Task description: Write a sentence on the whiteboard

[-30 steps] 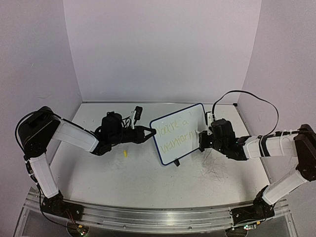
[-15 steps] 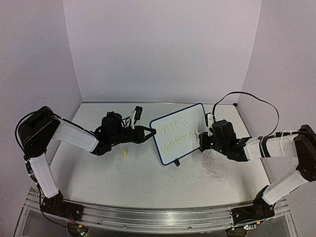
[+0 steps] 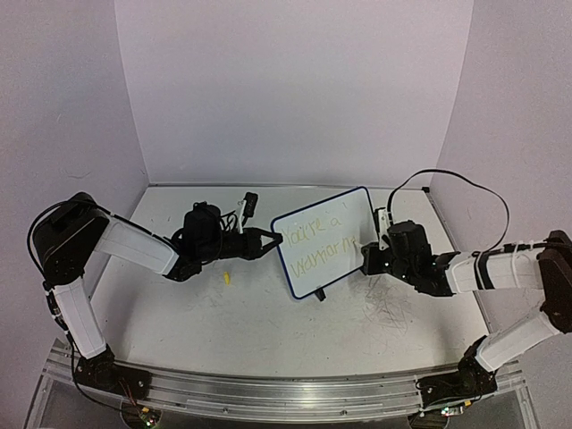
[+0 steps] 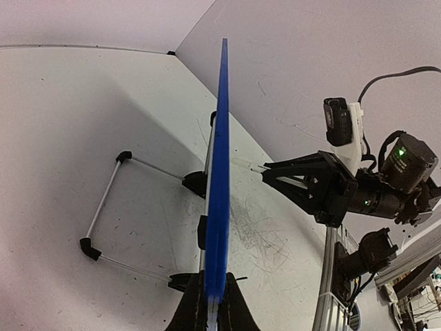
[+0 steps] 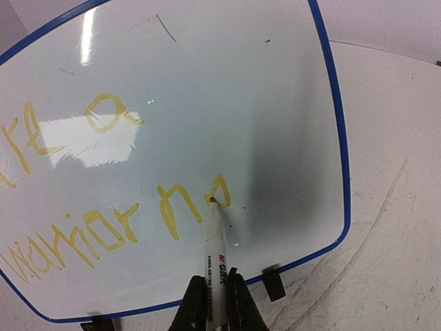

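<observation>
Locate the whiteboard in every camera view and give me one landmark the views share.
Top external: the small white rectangular whiteboard with a dark blue rim stands mid-table between the two arms.
Left wrist: seen edge-on, a blue vertical strip rising from the left pincer.
Right wrist: its written face fills most of the frame.
Shared landmark: the small black feet under its lower edge.

Bright, even overhead light, glare patches on the glossy whiteboard (image 5: 227, 89)
</observation>
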You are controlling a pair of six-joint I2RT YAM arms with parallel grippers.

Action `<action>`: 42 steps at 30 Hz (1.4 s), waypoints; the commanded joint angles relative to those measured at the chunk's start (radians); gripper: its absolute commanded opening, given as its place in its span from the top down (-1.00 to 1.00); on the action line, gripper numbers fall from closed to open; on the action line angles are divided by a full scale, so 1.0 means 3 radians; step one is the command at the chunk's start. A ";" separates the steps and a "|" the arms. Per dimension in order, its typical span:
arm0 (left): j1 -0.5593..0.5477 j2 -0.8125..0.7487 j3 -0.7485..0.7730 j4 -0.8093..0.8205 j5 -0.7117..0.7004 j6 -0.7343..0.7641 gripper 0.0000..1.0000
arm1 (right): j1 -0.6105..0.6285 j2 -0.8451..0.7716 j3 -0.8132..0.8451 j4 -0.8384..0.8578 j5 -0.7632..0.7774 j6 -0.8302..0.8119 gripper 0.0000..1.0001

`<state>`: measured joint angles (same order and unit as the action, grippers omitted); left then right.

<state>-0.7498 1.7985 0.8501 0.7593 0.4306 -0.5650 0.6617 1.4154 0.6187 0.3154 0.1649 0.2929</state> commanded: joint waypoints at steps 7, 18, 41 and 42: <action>0.0004 -0.0112 -0.0016 -0.0098 0.0116 0.0013 1.00 | -0.0154 -0.0139 0.0092 -0.0030 -0.0013 -0.0074 1.00; 0.0004 -0.0112 -0.0015 -0.0100 0.0111 0.0017 1.00 | -0.0155 0.0005 0.0250 0.0074 -0.0037 -0.0116 1.00; 0.0004 -0.0115 -0.0016 -0.0103 0.0119 0.0032 1.00 | -0.0155 0.0073 -0.0014 0.0063 -0.0001 0.0015 1.00; 0.0004 -0.0115 -0.0018 -0.0103 0.0119 0.0032 1.00 | -0.0154 0.0068 -0.0025 0.0063 0.0009 0.0016 1.00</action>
<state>-0.7498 1.7985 0.8501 0.7589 0.4362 -0.5575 0.6159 1.4419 0.6358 0.3267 0.1530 0.2813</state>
